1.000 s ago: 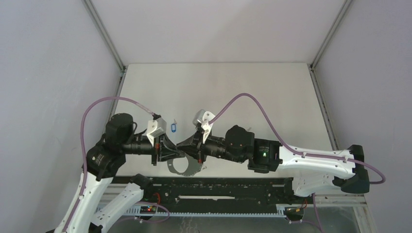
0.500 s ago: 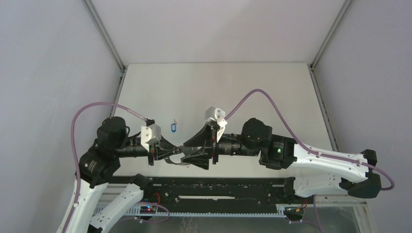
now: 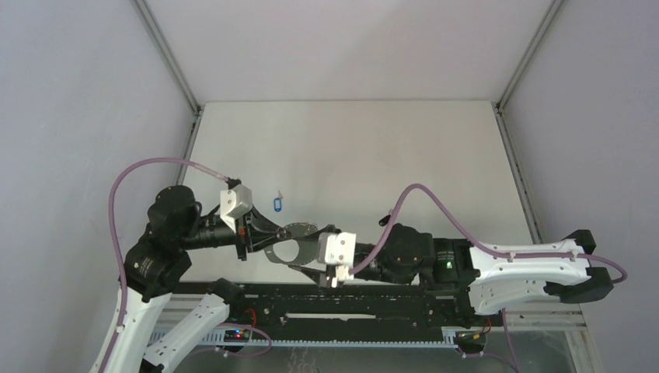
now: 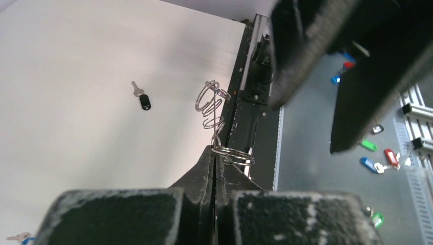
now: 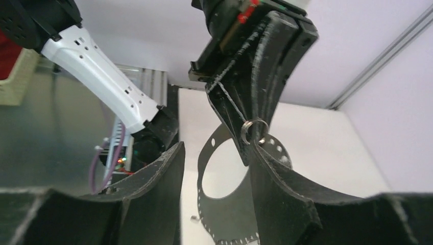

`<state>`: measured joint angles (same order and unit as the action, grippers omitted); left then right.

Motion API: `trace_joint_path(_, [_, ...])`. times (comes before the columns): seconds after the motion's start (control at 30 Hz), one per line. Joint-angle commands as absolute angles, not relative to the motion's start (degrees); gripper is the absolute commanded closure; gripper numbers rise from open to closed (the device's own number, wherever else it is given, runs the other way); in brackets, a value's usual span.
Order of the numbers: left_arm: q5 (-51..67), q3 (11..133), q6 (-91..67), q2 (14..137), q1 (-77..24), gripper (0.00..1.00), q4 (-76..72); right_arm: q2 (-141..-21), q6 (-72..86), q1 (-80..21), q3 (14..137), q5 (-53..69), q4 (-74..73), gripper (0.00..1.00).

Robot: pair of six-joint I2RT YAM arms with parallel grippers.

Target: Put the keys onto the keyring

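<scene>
Clamped together on the edge of the large thin grey flat keyring (image 5: 199, 173), the left end effector (image 4: 214, 153) holds it up above the near edge of the white surface (image 3: 350, 155), its row of small rings (image 4: 210, 104) standing clear of the fingertips. The right end effector (image 5: 215, 153), which a second ago faced the left one level across the loop, has pulled back, risen a little and rolled over. It now sits with its jaws apart and nothing in them, pointing at the loop. Whether it touches the keyring is hard to tell, probably not. Both keys lie unthreaded, the small blue-headed key (image 3: 277, 203) just beyond the left wrist and the small black-headed key (image 4: 144, 101) well apart from the rings. The regrasp is still under way, so closing the right jaws on the keyring comes next.
</scene>
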<state>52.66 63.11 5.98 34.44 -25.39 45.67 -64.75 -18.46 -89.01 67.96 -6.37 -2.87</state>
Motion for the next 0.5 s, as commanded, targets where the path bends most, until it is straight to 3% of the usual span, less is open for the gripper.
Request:
trace_joint_path(0.0, [49.50, 63.11, -5.31, 33.59, -25.40, 1.00, 38.20, -68.04, -31.71, -93.25, 68.26, -18.30, 5.31, 0.44])
trace_joint_path(0.47, [49.54, 60.83, -4.57, 30.25, -25.40, 1.00, 37.18, -70.53, -31.46, -91.85, 68.22, -21.26, 12.62, 0.54])
